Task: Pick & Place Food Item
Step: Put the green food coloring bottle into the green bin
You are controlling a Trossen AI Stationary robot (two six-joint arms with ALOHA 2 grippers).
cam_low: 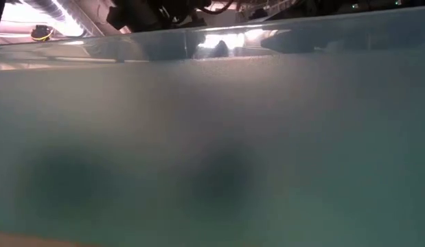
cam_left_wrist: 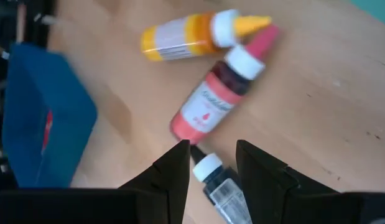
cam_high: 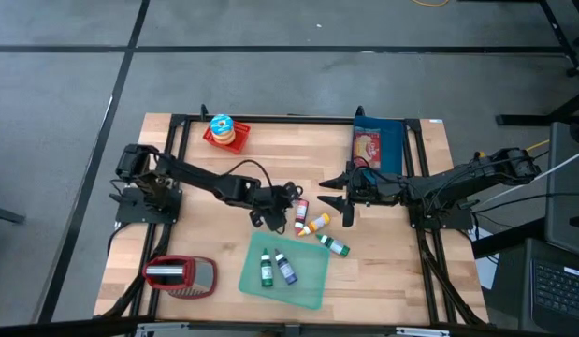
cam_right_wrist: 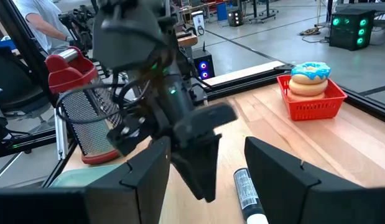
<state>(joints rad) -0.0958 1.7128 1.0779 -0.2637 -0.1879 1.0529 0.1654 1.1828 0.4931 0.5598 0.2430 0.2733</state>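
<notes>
- Tray [cam_high: 312,281] sits at table's near edge, centre; two bottles [cam_high: 277,268] lie side by side in it.
- Grater [cam_high: 181,276] lies left of tray, near table's front-left corner.
- Basket [cam_high: 214,140] at far edge, left of centre, w/ donuts [cam_high: 222,126] stacked in it.
- Box [cam_high: 390,140] at far edge, right of centre.
- Betw. box and tray, mid-table: three bottles [cam_high: 312,222] close together; a fourth bottle [cam_high: 333,245] lies just right of tray's far corner.
- Left gripper [cam_high: 267,213] is just left of that cluster; right gripper [cam_high: 338,199] just right of it, facing the left one.
</notes>
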